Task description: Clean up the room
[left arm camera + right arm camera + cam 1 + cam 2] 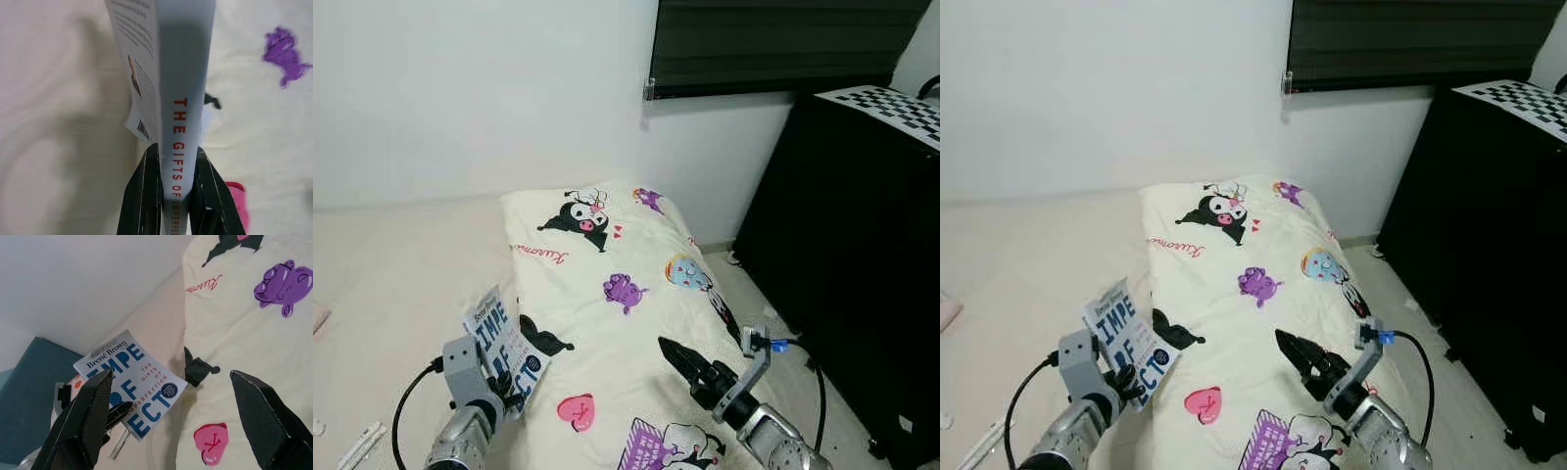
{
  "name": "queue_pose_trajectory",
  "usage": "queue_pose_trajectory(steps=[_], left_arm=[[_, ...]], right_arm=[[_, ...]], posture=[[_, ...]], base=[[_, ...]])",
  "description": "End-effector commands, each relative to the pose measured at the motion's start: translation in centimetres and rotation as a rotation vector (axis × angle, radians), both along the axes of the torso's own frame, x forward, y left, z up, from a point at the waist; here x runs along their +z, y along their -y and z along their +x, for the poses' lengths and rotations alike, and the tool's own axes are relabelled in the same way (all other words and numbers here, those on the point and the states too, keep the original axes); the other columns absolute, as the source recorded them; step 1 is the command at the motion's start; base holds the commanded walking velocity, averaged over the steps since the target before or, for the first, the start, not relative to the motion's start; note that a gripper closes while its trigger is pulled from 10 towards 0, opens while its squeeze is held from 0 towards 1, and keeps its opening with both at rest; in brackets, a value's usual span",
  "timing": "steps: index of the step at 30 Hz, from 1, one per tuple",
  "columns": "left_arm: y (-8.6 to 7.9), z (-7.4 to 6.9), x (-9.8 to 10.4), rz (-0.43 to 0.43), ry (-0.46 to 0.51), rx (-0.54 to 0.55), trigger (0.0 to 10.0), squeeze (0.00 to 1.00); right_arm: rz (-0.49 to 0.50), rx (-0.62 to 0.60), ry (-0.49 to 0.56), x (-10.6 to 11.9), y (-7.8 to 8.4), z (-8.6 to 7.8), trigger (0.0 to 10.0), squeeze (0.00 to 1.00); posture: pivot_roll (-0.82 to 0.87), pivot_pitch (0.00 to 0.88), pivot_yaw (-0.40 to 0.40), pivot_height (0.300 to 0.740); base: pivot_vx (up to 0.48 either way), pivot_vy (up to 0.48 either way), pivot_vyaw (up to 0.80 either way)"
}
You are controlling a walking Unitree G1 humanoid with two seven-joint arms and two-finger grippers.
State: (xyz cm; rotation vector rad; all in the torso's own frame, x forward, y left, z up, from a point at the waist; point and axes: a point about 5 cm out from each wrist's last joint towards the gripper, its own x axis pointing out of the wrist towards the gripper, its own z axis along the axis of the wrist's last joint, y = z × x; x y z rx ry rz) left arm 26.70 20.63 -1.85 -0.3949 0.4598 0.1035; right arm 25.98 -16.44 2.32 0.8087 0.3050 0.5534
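- Closest to the camera are the two arms down at the bottom edge; the left gripper [505,385] has its fingers [142,196] clamped on the spine of a book [504,345], one on each side.
- That book is a white paperback with big blue letters on the cover and red text down the spine. It's held up off the bed, tilted, right over the left edge of the duvet [626,313].
- Right gripper [680,359] hovers over the duvet's lower part, just right of the book, and it's holding nothing. From its wrist camera the fingers [83,421] stand wide apart, with the book and the left gripper showing between them.
- Duvet is cream with cartoon prints: a black character near the top, purple and blue ones in the middle, a pink heart [576,411] close to the grippers.
- It lies on a bed [391,284] with a plain beige sheet, running along a white wall [480,88].
- Off to the right stands a tall black cabinet [862,255] with a checkerboard panel [891,108] on top, and a dark blind [783,44] covers the window above.
- Some small white bits [360,446] lie on the sheet at the lower left, can't tell what they are.
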Motion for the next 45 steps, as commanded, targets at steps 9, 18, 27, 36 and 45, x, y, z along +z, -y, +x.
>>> queue_pose_trajectory(steps=[9, 18, 27, 36, 45], left_arm=[[1.2, 2.2, 4.8, -0.395, 0.452, -0.240, 10.0, 0.00], [4.9, 3.9, 10.2, -0.502, 0.715, -0.489, 10.0, 0.00], [6.7, 3.5, 11.8, -0.566, 0.778, -0.606, 10.0, 0.00], [8.3, 2.5, 13.5, -0.633, 0.827, -0.714, 10.0, 0.00], [9.0, 1.8, 14.4, -0.669, 0.861, -0.765, 10.0, 0.00]], right_arm=[[0.070, 0.044, -0.028, -0.2, -0.6, -0.4, 10.0, 0.00], [0.245, 0.113, 0.078, 3.1, -2.2, 0.9, 10.0, 0.00], [0.359, 0.211, 0.209, 6.6, -3.4, 0.9, 10.0, 0.00], [0.351, 0.166, 0.177, 7.3, -3.4, 1.9, 10.0, 0.00], [0.354, 0.169, 0.146, 7.2, -3.7, 1.8, 10.0, 0.00]], posture=[[-0.02, 0.000, -0.044, 0.740], [-0.02, 0.000, -0.045, 0.740], [-0.04, 0.000, -0.043, 0.740], [-0.03, 0.000, -0.048, 0.740], [-0.03, 0.000, -0.055, 0.740]], base=[[0.000, 0.000, 0.00], [0.000, 0.000, 0.00], [0.000, 0.000, 0.00], [0.000, 0.000, 0.00], [0.000, 0.000, 0.00]])
